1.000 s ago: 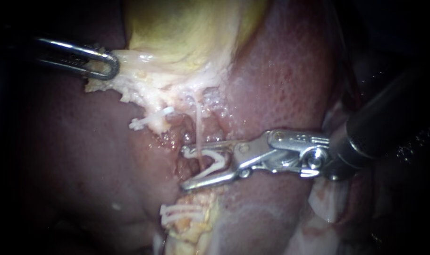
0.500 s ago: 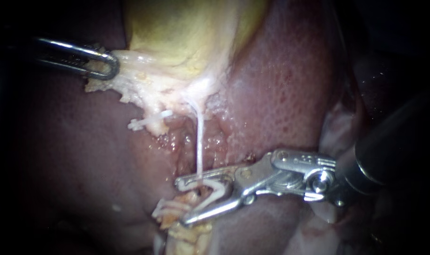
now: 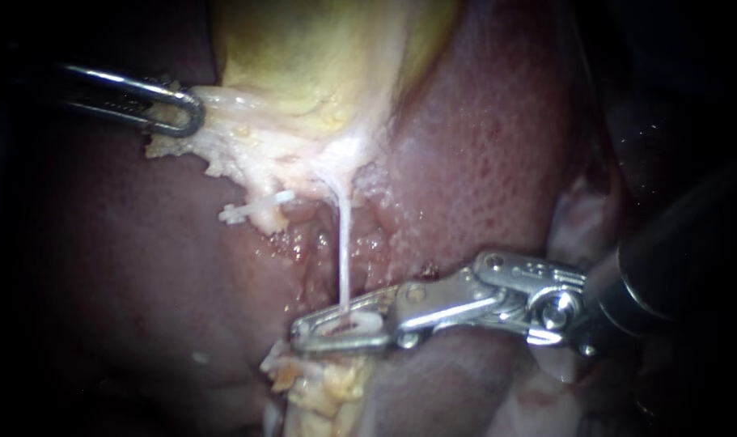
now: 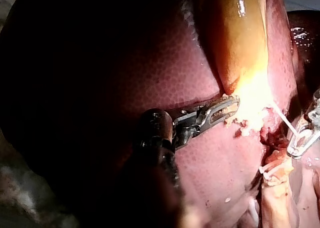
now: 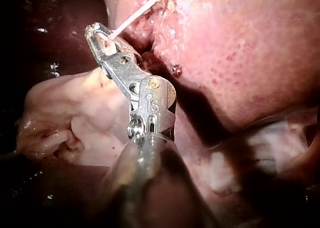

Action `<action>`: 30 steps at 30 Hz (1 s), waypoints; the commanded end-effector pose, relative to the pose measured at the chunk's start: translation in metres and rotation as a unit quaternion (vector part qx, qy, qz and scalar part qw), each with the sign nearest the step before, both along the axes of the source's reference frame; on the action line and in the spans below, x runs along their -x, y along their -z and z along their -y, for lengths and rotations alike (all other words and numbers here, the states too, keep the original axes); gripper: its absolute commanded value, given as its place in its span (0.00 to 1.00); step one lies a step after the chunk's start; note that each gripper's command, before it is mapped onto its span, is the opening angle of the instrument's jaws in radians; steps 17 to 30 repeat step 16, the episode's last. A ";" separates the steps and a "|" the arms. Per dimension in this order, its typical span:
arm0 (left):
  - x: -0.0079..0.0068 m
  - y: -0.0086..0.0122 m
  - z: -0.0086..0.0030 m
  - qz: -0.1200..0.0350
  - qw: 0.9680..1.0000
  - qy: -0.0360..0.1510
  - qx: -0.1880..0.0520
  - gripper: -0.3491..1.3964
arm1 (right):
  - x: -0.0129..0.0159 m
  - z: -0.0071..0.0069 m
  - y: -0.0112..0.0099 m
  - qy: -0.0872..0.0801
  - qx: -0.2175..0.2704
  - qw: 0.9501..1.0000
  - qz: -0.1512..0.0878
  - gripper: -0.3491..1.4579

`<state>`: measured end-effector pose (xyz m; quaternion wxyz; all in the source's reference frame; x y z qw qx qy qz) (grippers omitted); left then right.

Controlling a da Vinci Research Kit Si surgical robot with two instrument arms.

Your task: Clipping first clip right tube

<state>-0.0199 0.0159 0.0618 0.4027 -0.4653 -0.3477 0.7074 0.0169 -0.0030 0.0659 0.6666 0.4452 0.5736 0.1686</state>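
Note:
A thin white tube (image 3: 343,243) runs taut from the pale tissue under the yellow gallbladder (image 3: 319,57) down to my right instrument (image 3: 305,333). Its jaws lie together on a white clip (image 3: 350,325) around the tube's lower end. The right wrist view shows the same: my right instrument (image 5: 100,35) pinches the clip where the tube (image 5: 132,17) enters. My left instrument (image 3: 192,113) is shut on the pale fringe at the gallbladder's edge, holding it to the left. In the left wrist view, my left instrument (image 4: 229,107) grips that fringe, with the tube (image 4: 283,119) beyond it.
Red-brown liver (image 3: 489,146) surrounds the site. A white clip (image 3: 243,213) sits on a stub left of the tube. More white clip pieces (image 3: 283,366) lie on yellowish tissue just below my right instrument's jaws. Pale fatty tissue (image 5: 75,123) lies beside the right shaft.
My right instrument slid down along the tube and its jaws went from wide open to closed, squeezing the clip flat on the tube. The left instrument kept its hold.

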 end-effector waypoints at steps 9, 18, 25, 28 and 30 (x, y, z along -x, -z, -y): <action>0.0000 0.0000 0.0000 0.000 1.000 0.000 0.000 0.00 | 0.0002 0.0000 -0.0001 0.000 -0.010 1.000 0.004 0.00; 0.0000 -0.0001 -0.0001 0.000 1.000 0.000 0.000 0.00 | 0.0000 0.0002 -0.0005 0.000 -0.008 1.000 0.004 0.00; 0.0000 -0.0001 -0.0001 0.000 1.000 0.000 0.000 0.00 | 0.0000 0.0002 -0.0005 0.000 -0.008 1.000 0.004 0.00; 0.0000 -0.0001 -0.0001 0.000 1.000 0.000 0.000 0.00 | 0.0000 0.0002 -0.0005 0.000 -0.008 1.000 0.004 0.00; 0.0000 -0.0001 -0.0001 0.000 1.000 0.000 0.000 0.00 | 0.0000 0.0002 -0.0005 0.000 -0.008 1.000 0.004 0.00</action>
